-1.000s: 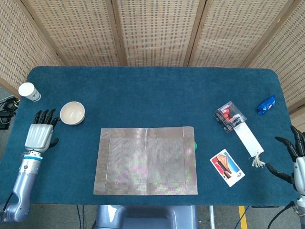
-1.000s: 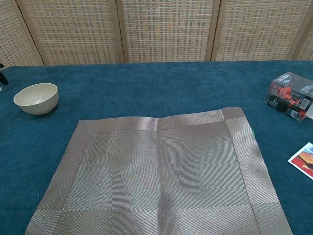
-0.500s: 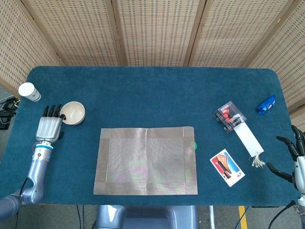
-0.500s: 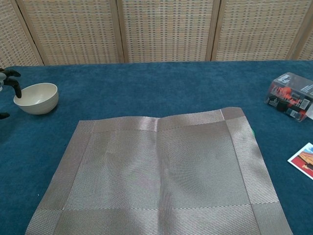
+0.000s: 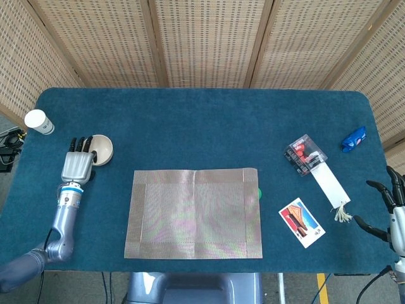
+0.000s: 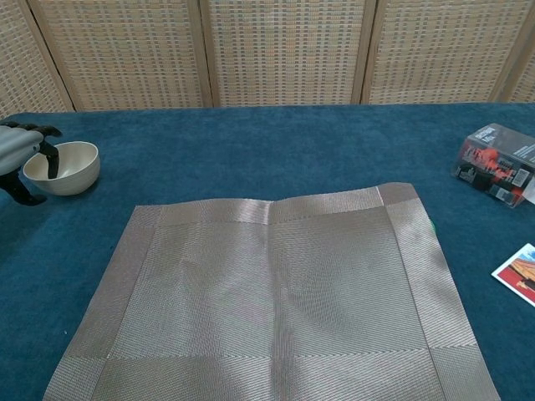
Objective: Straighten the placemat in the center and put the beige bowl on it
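Note:
The beige bowl stands on the blue table left of the placemat. My left hand is at its left rim. Its fingers reach over the rim into the bowl, while the thumb stays outside, a little apart from the wall. The woven grey placemat lies flat in the middle near the front edge, with a small ridge in its far edge. My right hand hovers at the table's right front corner with fingers spread and nothing in it.
A white paper cup stands at the far left. On the right lie a red and black package, a white tasselled bookmark, a picture card and a blue object. Something green peeks from under the mat's right edge.
My left hand has moved forward and to the right, from beside the bowl to over its rim, fingers now inside. Bowl, placemat and right hand have stayed put.

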You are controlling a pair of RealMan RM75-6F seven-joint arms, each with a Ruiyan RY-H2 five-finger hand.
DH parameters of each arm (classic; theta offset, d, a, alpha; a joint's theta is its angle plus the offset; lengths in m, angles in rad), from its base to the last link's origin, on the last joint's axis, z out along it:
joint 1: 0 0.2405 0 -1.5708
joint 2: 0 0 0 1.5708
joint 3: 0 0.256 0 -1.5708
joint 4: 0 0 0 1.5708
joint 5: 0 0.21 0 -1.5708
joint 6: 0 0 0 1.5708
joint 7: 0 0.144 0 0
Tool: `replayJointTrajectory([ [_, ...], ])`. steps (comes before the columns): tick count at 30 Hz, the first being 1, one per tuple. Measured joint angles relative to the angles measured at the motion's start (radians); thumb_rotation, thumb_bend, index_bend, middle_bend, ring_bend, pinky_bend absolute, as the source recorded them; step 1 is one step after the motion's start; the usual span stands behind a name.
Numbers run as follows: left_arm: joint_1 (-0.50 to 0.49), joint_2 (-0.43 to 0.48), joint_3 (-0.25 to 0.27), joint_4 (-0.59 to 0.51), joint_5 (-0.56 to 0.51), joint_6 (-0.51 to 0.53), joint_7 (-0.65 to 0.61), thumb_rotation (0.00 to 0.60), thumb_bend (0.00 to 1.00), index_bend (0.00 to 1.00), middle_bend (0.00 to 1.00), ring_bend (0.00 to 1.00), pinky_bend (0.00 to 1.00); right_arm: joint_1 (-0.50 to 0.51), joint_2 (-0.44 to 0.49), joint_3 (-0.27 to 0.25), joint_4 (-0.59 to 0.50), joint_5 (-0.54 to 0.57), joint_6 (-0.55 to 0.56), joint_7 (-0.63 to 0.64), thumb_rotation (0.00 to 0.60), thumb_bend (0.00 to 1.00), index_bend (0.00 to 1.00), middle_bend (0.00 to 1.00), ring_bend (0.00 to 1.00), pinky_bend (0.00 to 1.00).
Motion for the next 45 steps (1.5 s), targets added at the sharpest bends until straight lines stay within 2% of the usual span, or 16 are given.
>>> replayJointTrajectory([
  [6,-0.009,-0.031,0.002,0.051,0.004,-0.003,-0.005,0.600,0.33,0.53,0.00,0.00,0.00,0.000,0.000,0.000,0.002,-0.003,0.003,0.002,0.600,0.25,0.28,0.00,0.00,0.00],
  [8,-0.013,-0.038,0.002,0.067,0.004,-0.005,-0.006,0.600,0.38,0.55,0.00,0.00,0.00,-0.001,0.000,0.000,0.002,-0.005,0.005,0.003,0.600,0.25,0.28,0.00,0.00,0.00],
  [10,-0.016,-0.045,0.002,0.085,0.006,-0.008,-0.006,0.600,0.49,0.57,0.00,0.00,0.00,-0.001,-0.001,-0.001,0.002,-0.006,0.007,0.003,0.600,0.25,0.28,0.00,0.00,0.00],
  [13,-0.021,-0.056,0.001,0.109,0.006,-0.013,-0.008,0.600,0.60,0.59,0.00,0.00,0.00,-0.002,-0.001,-0.002,0.001,-0.009,0.010,0.003,0.600,0.25,0.28,0.00,0.00,0.00],
  [18,-0.022,-0.070,0.001,0.131,0.009,-0.010,-0.011,0.600,0.67,0.65,0.00,0.00,0.00,-0.003,-0.001,-0.001,0.002,-0.010,0.014,0.006,0.600,0.25,0.28,0.00,0.00,0.00],
  [26,-0.007,-0.076,0.009,0.150,0.028,0.010,-0.032,0.600,0.69,0.67,0.00,0.00,0.00,-0.003,-0.002,-0.003,0.002,-0.014,0.017,0.004,0.600,0.25,0.28,0.00,0.00,0.00],
  [32,0.010,-0.051,0.018,0.111,0.064,0.050,-0.068,0.600,0.68,0.68,0.00,0.00,0.00,-0.004,-0.002,-0.003,0.000,-0.017,0.020,0.004,0.600,0.25,0.28,0.00,0.00,0.00],
  [39,0.026,-0.009,0.030,0.005,0.128,0.124,-0.097,0.600,0.68,0.69,0.00,0.00,0.00,-0.005,0.000,-0.003,-0.003,-0.019,0.025,0.005,0.600,0.25,0.28,0.00,0.00,0.00],
  [45,0.031,0.025,0.048,-0.151,0.191,0.177,-0.090,0.600,0.68,0.69,0.00,0.00,0.00,-0.006,0.002,-0.003,-0.006,-0.019,0.027,0.006,0.600,0.25,0.28,0.00,0.00,0.00],
])
